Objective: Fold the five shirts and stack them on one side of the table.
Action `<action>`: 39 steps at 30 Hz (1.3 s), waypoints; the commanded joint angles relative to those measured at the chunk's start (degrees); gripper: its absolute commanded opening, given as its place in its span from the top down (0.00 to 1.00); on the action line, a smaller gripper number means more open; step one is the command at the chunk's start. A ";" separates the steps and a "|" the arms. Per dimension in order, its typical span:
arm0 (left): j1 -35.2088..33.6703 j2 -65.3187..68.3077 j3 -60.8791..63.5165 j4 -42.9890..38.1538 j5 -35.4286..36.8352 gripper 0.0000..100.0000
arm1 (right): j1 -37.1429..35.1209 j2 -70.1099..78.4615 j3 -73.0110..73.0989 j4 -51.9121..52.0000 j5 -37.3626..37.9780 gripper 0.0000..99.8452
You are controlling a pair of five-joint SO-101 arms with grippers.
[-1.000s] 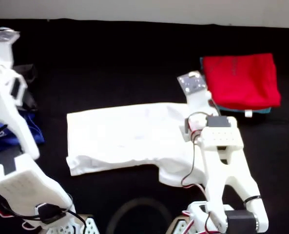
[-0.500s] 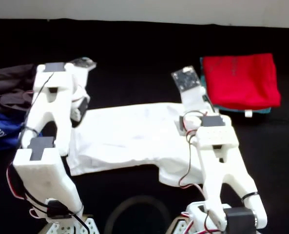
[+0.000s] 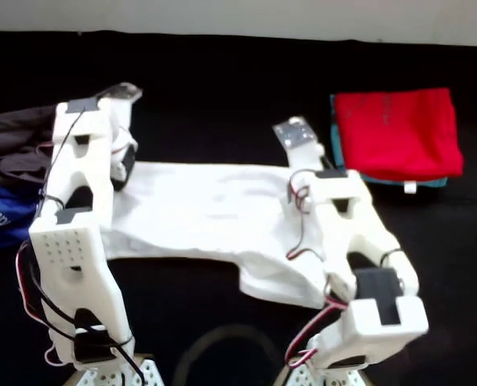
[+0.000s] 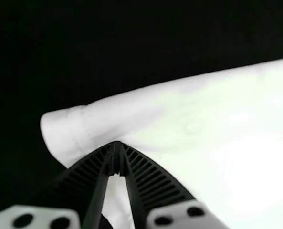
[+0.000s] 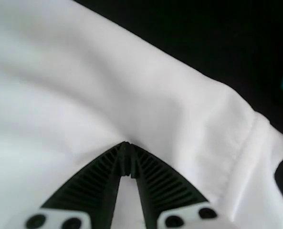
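A white shirt (image 3: pixel 210 213) lies spread across the middle of the black table. My left gripper (image 4: pixel 116 160) is shut on the white shirt (image 4: pixel 203 133) near its rolled left edge; in the high view this arm (image 3: pixel 81 185) stands over the shirt's left end. My right gripper (image 5: pixel 127 160) is shut on the white shirt (image 5: pixel 108 86) near its hemmed corner, at the shirt's right end under the right arm (image 3: pixel 335 209). A folded red shirt (image 3: pixel 397 131) rests on a teal one (image 3: pixel 427 183) at the back right.
A dark brown garment (image 3: pixel 13 145) and a blue garment (image 3: pixel 1 217) lie bunched at the left edge. The black table (image 3: pixel 222 96) is bare behind the white shirt. A dark ring (image 3: pixel 222 354) sits at the front between the arm bases.
The left arm swung in from the far left onto the shirt's left end. Both ends of the white shirt are now gripped.
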 commanded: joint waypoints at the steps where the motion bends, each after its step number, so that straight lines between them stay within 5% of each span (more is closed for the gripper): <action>1: -2.86 6.73 -14.99 2.37 -1.76 0.99 | -0.13 7.08 -10.77 -0.57 -0.26 0.99; 8: -3.03 17.27 -43.03 23.12 -1.49 0.99 | -1.01 11.47 -20.53 11.30 -0.35 0.99; 14: -3.38 15.69 -44.97 24.70 -1.41 0.99 | -1.80 6.99 -25.01 17.10 -0.44 0.99; 25: 0.48 -17.98 0.92 23.82 -2.11 0.99 | -8.04 -14.55 -14.46 20.09 -0.18 0.99; 35: -0.13 -28.62 40.40 -5.10 -2.73 0.99 | -11.30 -22.64 0.84 19.91 0.00 0.99; 39: -2.42 -28.79 41.80 -5.10 -2.73 0.99 | -14.20 -25.71 5.49 19.91 0.09 0.99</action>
